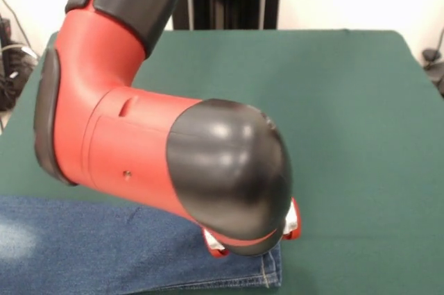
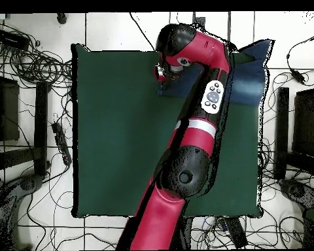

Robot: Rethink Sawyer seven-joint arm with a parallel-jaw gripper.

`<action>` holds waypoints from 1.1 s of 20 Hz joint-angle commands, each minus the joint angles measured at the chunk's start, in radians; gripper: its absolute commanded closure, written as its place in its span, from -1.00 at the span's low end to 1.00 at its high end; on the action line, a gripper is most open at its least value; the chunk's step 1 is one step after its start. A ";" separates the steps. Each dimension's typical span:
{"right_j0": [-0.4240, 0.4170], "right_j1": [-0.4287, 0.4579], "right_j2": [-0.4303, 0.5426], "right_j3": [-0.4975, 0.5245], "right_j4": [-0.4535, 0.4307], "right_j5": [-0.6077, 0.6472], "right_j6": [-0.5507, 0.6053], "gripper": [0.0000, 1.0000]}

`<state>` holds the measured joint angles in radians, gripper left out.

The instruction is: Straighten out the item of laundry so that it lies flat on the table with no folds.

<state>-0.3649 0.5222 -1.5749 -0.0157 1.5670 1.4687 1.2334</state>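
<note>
Faded denim jeans (image 1: 104,250) on seemingly felt-like matt table (image 1: 347,100)

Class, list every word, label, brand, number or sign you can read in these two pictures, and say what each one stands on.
None: no readable text in either view.
The pale button panel on the robot arm: small dark marks, too small to read.
The jeans: denim and a stitched hem only; no label shows.
The green table: plain cloth, no markings.
The gripper: red parts below the wrist, no lettering.
</note>
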 commanded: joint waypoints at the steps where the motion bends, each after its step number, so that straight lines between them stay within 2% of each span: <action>1: 0.204 0.154 0.288 0.248 -0.290 -0.285 0.093 1.00; 3: 0.292 0.097 0.438 0.365 -0.359 -0.304 0.028 1.00; 6: 0.390 0.013 0.578 0.530 -0.435 -0.315 -0.028 1.00; 9: 0.448 -0.042 0.666 0.639 -0.480 -0.337 -0.032 1.00; 13: 0.518 -0.118 0.801 0.798 -0.534 -0.432 -0.066 1.00; 22: 0.583 -0.237 0.996 1.007 -0.661 -0.576 -0.065 1.00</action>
<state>0.1394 0.2519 -0.8872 0.7303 0.9878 0.8791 1.2334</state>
